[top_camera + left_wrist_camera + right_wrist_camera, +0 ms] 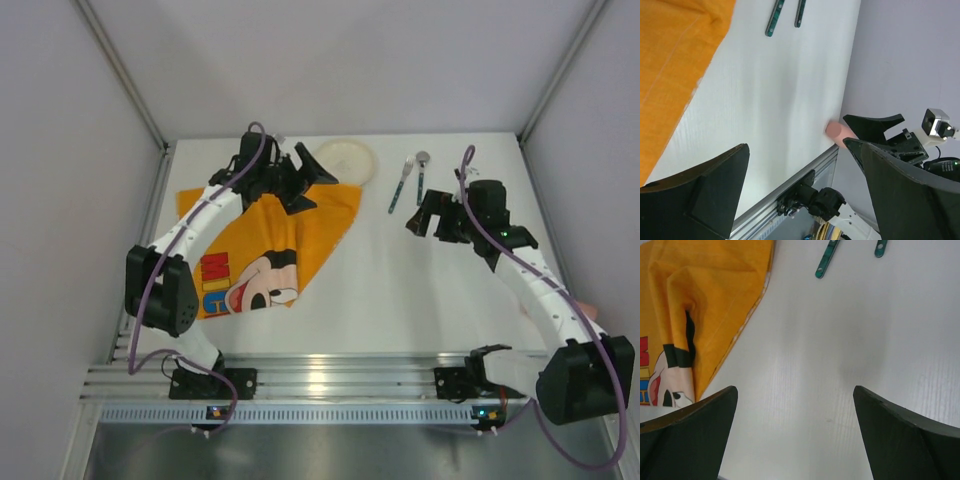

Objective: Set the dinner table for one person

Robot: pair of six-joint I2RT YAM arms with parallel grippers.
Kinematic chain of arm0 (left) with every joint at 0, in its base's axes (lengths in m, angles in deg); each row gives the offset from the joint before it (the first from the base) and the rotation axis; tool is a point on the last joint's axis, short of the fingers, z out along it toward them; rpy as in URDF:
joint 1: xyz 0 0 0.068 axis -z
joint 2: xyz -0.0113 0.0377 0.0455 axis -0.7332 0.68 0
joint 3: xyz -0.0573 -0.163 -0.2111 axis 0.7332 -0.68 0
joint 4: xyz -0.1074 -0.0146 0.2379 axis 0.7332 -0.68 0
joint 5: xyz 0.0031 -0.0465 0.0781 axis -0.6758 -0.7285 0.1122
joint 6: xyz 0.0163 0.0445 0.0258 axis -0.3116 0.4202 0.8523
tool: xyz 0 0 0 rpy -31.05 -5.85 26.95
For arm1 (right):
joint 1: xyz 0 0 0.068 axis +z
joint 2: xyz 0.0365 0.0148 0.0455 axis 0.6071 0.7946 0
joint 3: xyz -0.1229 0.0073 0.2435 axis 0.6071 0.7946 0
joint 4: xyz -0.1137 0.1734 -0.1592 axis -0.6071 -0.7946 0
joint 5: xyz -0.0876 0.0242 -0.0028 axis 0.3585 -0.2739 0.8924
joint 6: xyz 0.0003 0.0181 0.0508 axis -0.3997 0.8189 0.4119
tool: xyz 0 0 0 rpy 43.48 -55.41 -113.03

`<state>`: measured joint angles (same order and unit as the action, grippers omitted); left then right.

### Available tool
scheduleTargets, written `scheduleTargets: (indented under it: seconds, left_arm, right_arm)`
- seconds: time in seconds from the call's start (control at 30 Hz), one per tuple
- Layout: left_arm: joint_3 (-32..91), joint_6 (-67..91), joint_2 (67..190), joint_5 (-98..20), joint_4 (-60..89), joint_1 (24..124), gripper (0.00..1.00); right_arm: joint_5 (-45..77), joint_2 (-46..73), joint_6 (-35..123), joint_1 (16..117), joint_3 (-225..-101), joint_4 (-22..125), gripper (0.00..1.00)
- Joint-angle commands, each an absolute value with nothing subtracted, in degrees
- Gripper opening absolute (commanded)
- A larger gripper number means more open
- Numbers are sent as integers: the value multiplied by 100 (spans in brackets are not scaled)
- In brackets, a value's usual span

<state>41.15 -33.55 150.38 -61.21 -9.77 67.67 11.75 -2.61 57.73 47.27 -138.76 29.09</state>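
Above the far edge of the orange cartoon-mouse cloth placemat [260, 245], the left gripper [292, 185] hangs with its black jaws spread wide. Its wrist camera shows the dark fingers [695, 200] well apart with only bare surface between them, so nothing is grasped. To the right, the right gripper [425, 215] hovers over bare surface, likewise released, its fingers [910, 435] wide and empty.

Just beyond it lie a green-handled metal fork [402, 187] and a green-handled metal spoon [421, 165], side by side but not touching, handles toward the arms. A round cream plate [350, 160] sits near the far edge, just beside the left gripper and past the placemat's far corner; whether it touches the cloth I cannot tell. The placemat lies skewed on the left half, its far part rumpled into a fold.

These things rest on the large matte white rectangular tabletop [400, 300], which has a ribbed aluminium rail [330, 385] along its near edge by the arm bases. A small pink object [590, 310] shows at the right edge, too hidden to name.
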Motion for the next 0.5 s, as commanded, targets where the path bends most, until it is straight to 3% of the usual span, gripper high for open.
scheduleTargets:
  seconds: [0.0,0.27,0.47]
  left_arm:
    - [3798,-3345,14751,-6039,-1548,6544,98]
    - [3184,-1921,13741,-4494,-3327,5841,98]
    - [2182,-1410,12976,-4378,-3793,4751,98]
  right_arm:
    - [423,-37,6068,5063,-13905,3084,100]
    - [-369,1016,7016,6451,-14001,4446,100]
    - [-298,2607,7562,6831,-14571,4868,100]
